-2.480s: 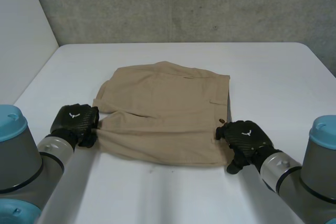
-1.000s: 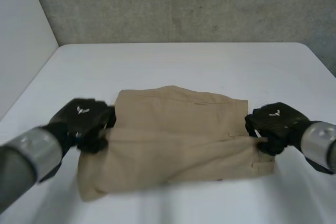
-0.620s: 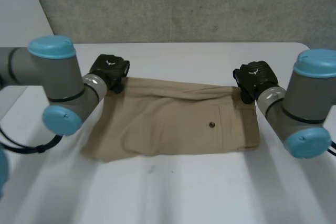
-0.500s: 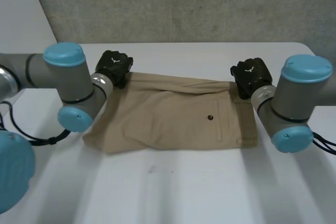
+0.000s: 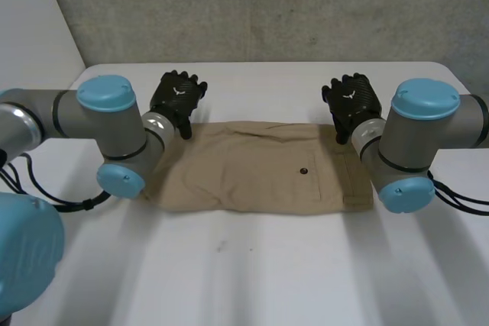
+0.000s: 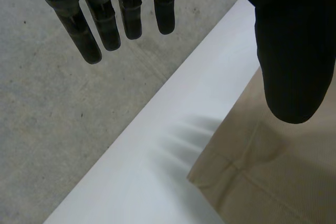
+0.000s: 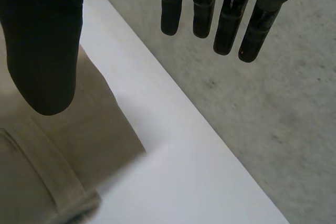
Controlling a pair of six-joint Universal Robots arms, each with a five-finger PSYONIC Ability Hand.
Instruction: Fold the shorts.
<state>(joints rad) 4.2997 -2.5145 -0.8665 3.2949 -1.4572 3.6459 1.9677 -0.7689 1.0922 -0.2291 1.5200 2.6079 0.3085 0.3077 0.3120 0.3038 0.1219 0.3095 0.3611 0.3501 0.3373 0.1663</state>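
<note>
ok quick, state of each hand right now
Left hand: open, holding nothing.
Right hand: open, holding nothing.

The tan woven-fabric shorts (image 5: 252,169) are laid flat on the white table (image 5: 252,272), slightly beyond its middle, and are folded into a wide, low band whose long sides run across the table. The far long edge is formed by the outer edges brought together, while the near long edge is slightly uneven and is drawn in toward the left-hand end. A small dark button (image 5: 304,171) is exposed on the upper layer right of centre, and the stitched waistband (image 5: 357,182) is located at the right-hand end.
</note>
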